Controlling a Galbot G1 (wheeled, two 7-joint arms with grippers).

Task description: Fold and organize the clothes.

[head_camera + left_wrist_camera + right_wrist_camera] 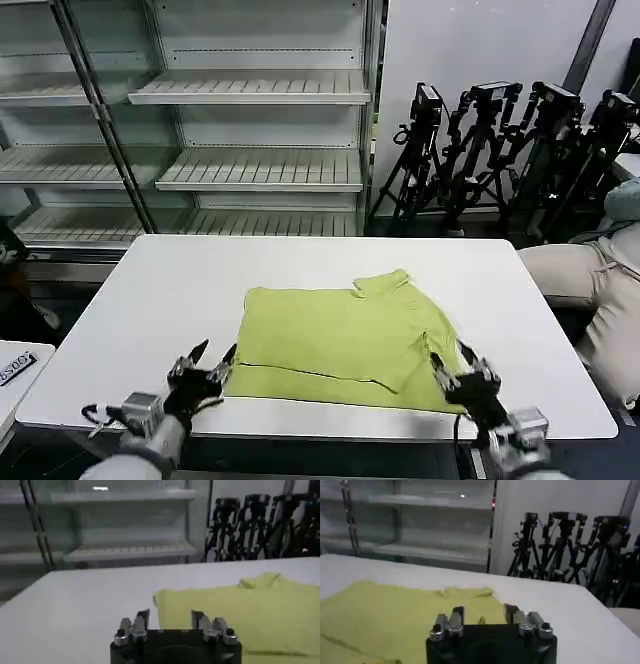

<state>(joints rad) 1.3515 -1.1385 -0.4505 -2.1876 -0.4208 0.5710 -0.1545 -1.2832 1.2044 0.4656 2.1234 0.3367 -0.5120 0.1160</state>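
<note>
On the table: shirt (345, 345), lime green, lies flat and partly folded in the near half, collar toward the far right, a folded flap across its front.
Left gripper (208, 366): at the shirt's near left corner, well above the table (180, 290); fingers apart, holding nothing. The left wrist view (170, 619) puts the cloth edge just ahead, between the fingertips.
Right gripper (455, 366): at the shirt's near right corner, over the cloth edge; fingers apart, nothing clamped. The right wrist view (482, 614) has the shirt (395, 615) spread ahead of it.
Things around: shelving (250, 130) with bare slatted shelves behind the table on the left; tripods (510, 150), black, in a row against the far wall on the right; a small white side surface with a dark label (15, 368) at the near left.
Person: seated at the right edge in light clothing (600, 290), close to the table's right side, not touching the shirt.
Obstructions: none lie between either gripper and the shirt.
Surface: white, smooth, rectangular, bare around the shirt.
Edges: the shirt's near hem runs close to the table's near edge, where both grippers stand.
Open room: wide bare margins to the left, right and far side of the shirt.
</note>
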